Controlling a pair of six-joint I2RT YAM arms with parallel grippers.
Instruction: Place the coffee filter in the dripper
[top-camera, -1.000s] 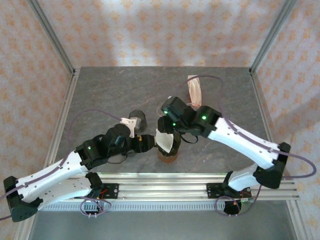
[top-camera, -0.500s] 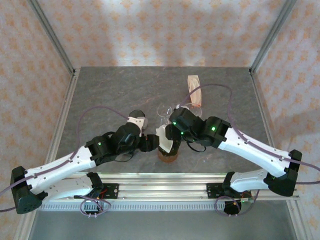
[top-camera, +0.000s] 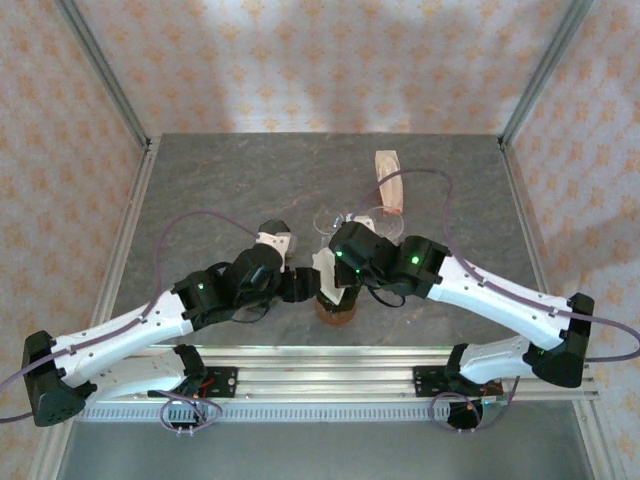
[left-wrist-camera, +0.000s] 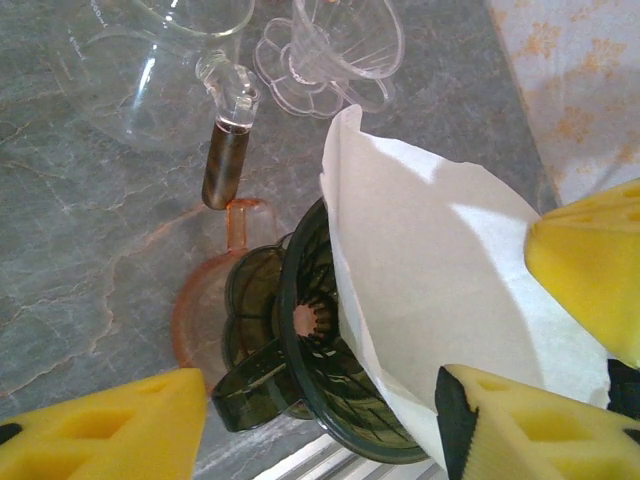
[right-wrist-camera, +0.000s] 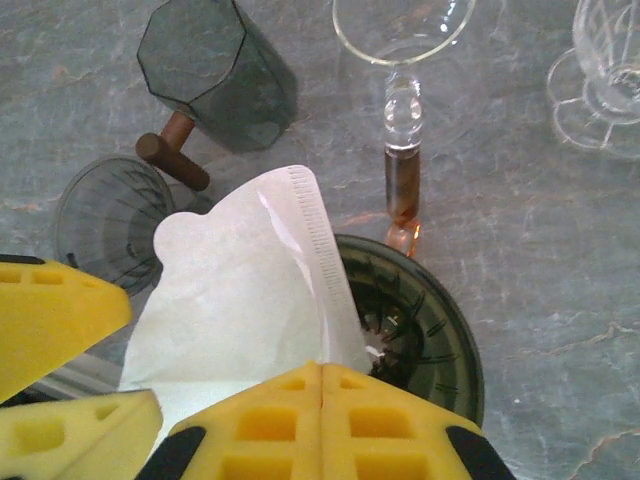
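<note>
We hold the coffee filter partly set in the dripper.
The white coffee filter leans in the dark green dripper, its lower edge inside the cone and its top well above the rim. Our right gripper is clamped on the paper's edge. Our left gripper is spread wide, one finger just beside the filter. The dripper sits on an orange cup.
</note>
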